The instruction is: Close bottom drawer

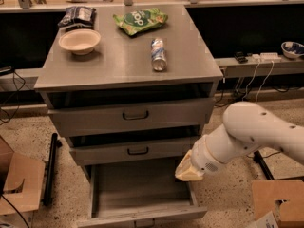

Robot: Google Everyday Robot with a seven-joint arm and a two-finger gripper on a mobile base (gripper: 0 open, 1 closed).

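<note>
The bottom drawer (137,191) of the grey metal cabinet is pulled far out, its flat grey floor bare and its low front panel (142,217) at the frame's bottom edge. The two drawers above stand slightly ajar, each with a dark pull handle. My white arm reaches in from the right. My gripper (189,171), a cream-coloured end piece, hovers over the right side wall of the bottom drawer, just below the middle drawer's right corner.
On the cabinet top (118,65) lie a tan bowl (79,41), a green chip bag (140,20), a can on its side (158,54) and a dark packet (77,15). Cardboard boxes stand at the left (16,189) and right (278,201) on the speckled floor. Cables run behind.
</note>
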